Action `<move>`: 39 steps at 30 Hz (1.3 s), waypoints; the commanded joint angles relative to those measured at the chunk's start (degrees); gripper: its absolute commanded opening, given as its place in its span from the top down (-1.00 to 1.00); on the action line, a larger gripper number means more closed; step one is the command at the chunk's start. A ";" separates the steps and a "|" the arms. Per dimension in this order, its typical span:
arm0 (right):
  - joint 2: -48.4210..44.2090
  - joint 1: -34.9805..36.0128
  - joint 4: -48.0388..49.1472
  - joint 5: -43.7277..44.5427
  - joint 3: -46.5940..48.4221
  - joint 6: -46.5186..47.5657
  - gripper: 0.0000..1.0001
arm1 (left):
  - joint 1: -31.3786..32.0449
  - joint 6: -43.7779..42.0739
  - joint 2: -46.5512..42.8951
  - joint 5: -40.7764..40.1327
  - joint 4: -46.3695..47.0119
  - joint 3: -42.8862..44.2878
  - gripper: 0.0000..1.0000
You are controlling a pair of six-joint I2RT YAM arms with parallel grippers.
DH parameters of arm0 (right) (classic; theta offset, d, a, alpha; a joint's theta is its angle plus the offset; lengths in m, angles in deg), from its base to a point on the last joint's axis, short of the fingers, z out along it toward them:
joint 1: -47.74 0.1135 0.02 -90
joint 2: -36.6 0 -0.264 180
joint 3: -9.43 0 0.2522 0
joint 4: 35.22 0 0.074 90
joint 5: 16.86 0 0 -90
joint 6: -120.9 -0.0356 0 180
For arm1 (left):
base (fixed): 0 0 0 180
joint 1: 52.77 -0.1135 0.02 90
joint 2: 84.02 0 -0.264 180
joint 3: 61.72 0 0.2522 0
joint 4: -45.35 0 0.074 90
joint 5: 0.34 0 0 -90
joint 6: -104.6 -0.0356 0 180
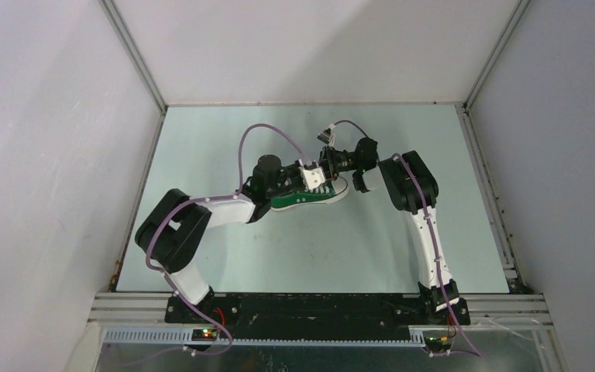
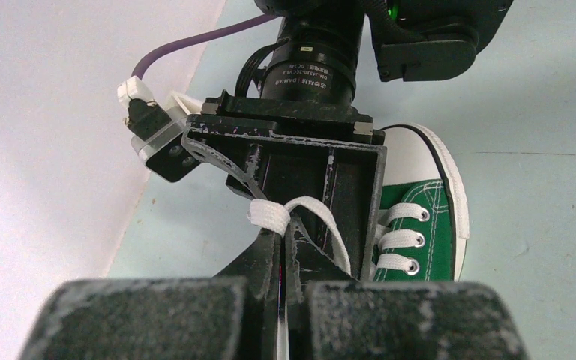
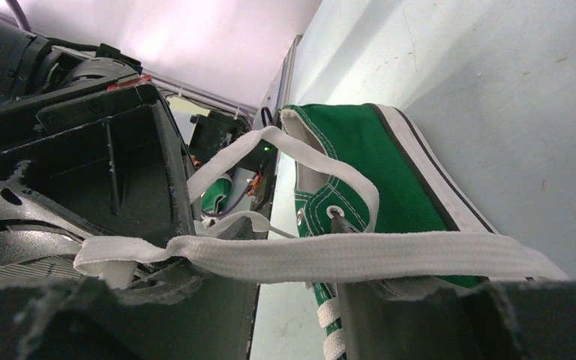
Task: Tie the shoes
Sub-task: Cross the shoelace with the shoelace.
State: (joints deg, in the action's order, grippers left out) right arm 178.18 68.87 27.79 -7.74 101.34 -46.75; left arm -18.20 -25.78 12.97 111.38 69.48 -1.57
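Note:
The green sneaker (image 1: 315, 197) lies on the table, white toe cap to the right. It shows in the left wrist view (image 2: 420, 225) and in the right wrist view (image 3: 360, 157). My left gripper (image 1: 307, 177) is above the shoe's lacing. Its jaws are shut (image 2: 281, 232) on a white lace (image 2: 270, 216). My right gripper (image 1: 323, 165) faces it from the far right, almost touching. Its jaws are open (image 3: 300, 300), and a taut white lace (image 3: 345, 255) stretches across both fingertips to where the left gripper pinches it. A lace loop (image 3: 322, 161) hangs by the shoe's opening.
The light blue table (image 1: 225, 232) is walled in by white panels at the back and sides. Aluminium rails (image 1: 488, 194) run along its edges. Purple cables (image 1: 256, 136) arc over both wrists. Both arm bases sit on the black bar (image 1: 318, 306) at the near edge.

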 commanded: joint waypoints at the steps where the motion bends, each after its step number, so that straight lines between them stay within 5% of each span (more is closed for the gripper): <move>1: -2.83 1.79 9.28 -8.36 -0.25 0.33 0.06 | -1.10 -3.24 0.59 -4.28 -0.22 0.02 1.00; 7: -3.26 3.13 9.60 -7.91 -1.23 1.34 0.05 | -1.55 -3.87 3.85 -12.48 0.64 2.32 1.00; 16: -4.00 4.24 9.92 -8.43 -1.91 3.29 0.02 | -2.64 -5.49 5.46 -11.13 0.47 3.12 1.00; 32: -7.11 5.68 10.15 -12.23 -2.34 7.47 0.03 | -11.38 -12.41 9.99 14.72 -48.50 28.55 1.00; 39: -11.47 5.72 10.15 -13.06 -3.80 7.91 0.04 | -11.68 -8.30 11.22 20.52 -53.15 33.22 1.00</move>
State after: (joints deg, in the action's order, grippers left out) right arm 176.30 69.53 28.29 -5.03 98.11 -41.06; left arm -27.16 -32.77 21.87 138.70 16.52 30.13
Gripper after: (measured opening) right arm 0.469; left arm 0.004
